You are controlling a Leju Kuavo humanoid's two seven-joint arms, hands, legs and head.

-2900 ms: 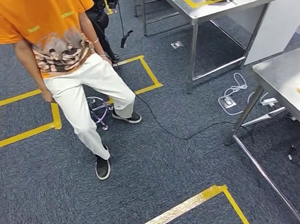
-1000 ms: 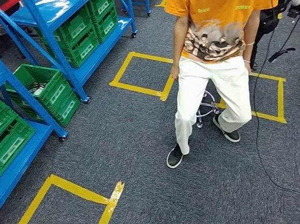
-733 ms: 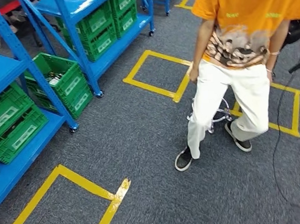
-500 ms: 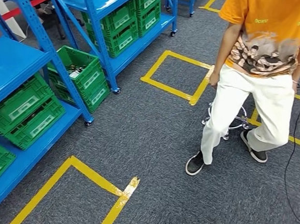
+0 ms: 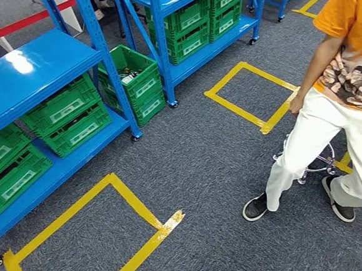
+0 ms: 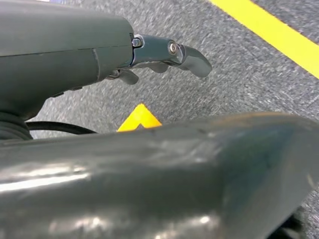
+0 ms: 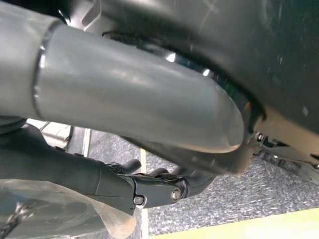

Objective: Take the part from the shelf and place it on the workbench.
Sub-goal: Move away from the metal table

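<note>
Blue shelves (image 5: 31,65) stand at the left and back, loaded with green crates (image 5: 66,113). One open green crate (image 5: 132,83) between two shelf posts holds small parts (image 5: 126,72), too small to make out. My left hand (image 6: 112,57) hangs over the carpet in the left wrist view, its fingers (image 6: 177,52) stretched out with nothing in them. My right hand (image 7: 112,184) hangs beside my body in the right wrist view, fingers (image 7: 161,189) extended, holding nothing that I can see.
A person (image 5: 337,98) in an orange shirt and white trousers stands at the right, by a chrome stool base (image 5: 313,163). Yellow tape squares (image 5: 127,202) mark the grey carpet in front of me and further back (image 5: 252,98).
The camera has swung left: the steel workbenches have left the picture, the blue shelves have come in, and the person has slid to the right edge.
</note>
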